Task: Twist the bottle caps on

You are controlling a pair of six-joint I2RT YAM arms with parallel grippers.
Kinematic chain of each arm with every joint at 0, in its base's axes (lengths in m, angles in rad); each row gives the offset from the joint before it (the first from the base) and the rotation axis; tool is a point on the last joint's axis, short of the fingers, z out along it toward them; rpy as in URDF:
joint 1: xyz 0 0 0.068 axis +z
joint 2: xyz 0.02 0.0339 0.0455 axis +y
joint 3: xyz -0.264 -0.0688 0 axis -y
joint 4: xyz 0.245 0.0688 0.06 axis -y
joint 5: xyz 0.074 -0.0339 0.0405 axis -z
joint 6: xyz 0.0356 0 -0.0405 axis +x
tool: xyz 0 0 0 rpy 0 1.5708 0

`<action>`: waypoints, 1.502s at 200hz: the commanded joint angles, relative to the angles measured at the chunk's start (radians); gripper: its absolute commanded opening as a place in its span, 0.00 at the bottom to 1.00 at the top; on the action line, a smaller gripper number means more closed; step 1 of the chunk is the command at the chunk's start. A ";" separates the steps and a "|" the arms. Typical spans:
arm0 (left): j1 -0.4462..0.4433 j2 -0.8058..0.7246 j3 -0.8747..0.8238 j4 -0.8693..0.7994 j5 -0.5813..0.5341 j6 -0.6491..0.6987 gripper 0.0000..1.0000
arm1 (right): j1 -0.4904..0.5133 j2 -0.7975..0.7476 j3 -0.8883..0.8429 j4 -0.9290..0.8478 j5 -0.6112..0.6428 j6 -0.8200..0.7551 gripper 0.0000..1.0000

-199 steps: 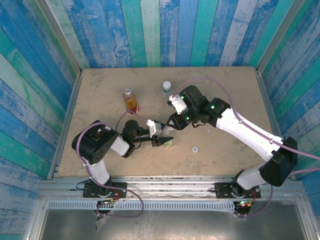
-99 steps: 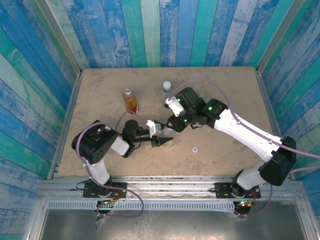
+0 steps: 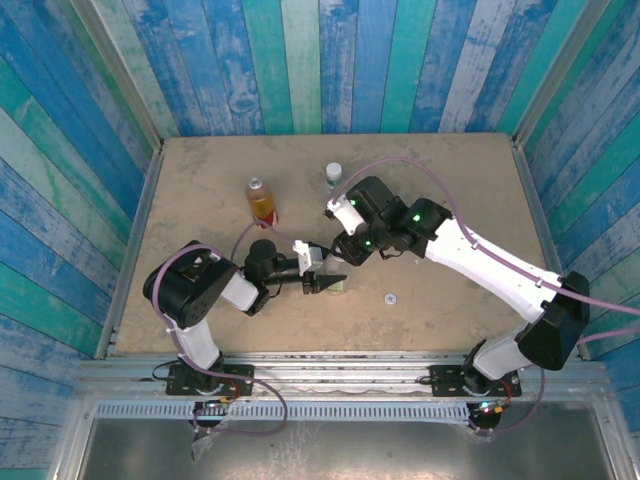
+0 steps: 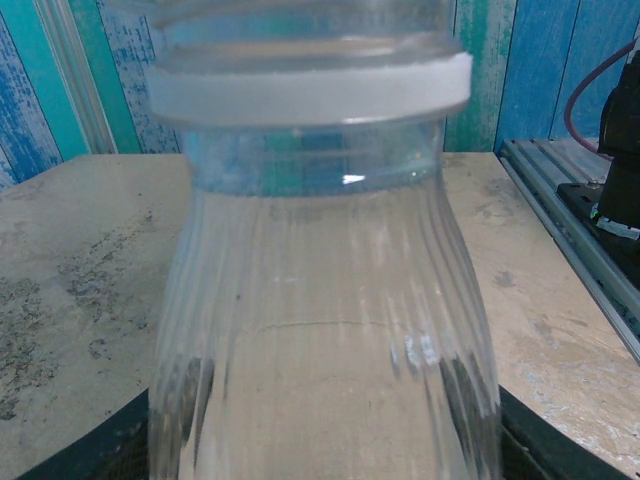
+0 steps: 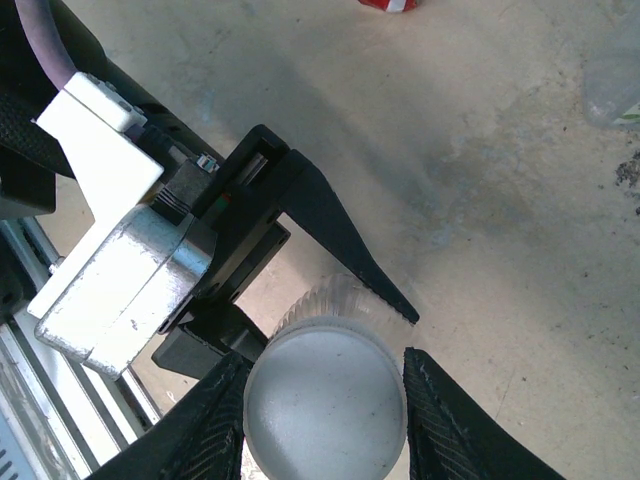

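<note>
My left gripper [image 3: 333, 283] is shut on a clear ribbed bottle [image 3: 338, 286] standing upright in the table's front middle. The left wrist view has this bottle [image 4: 320, 330] up close, with a white band [image 4: 310, 92] round its neck. From above, my right gripper [image 3: 340, 264] is shut on the white cap [image 5: 325, 398] sitting on that bottle's mouth, its ribbed fingers [image 5: 215, 430] on both sides. The left gripper's black finger [image 5: 340, 240] shows beside the bottle. The orange bottle [image 3: 261, 199] and the short green-label bottle [image 3: 334, 174] stand farther back.
A small white cap [image 3: 390, 297] lies on the table to the right of the held bottle. The wooden tabletop [image 3: 450, 190] is fenced by blue plank walls. The orange bottle's red base [image 5: 388, 4] and the short bottle [image 5: 615, 70] edge the right wrist view.
My right gripper has turned and shifted slightly left over the held bottle. The left arm and the bottle have stayed in place.
</note>
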 commanded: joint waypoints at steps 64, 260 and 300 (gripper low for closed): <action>0.000 0.014 0.010 -0.075 -0.035 -0.001 0.60 | 0.032 -0.002 0.016 -0.049 0.014 -0.002 0.43; 0.001 0.014 0.012 -0.084 -0.034 0.001 0.61 | 0.014 -0.101 -0.105 0.058 0.095 0.061 0.31; 0.001 0.011 0.013 -0.085 -0.034 0.001 0.61 | 0.006 -0.072 -0.102 0.018 0.094 0.052 0.29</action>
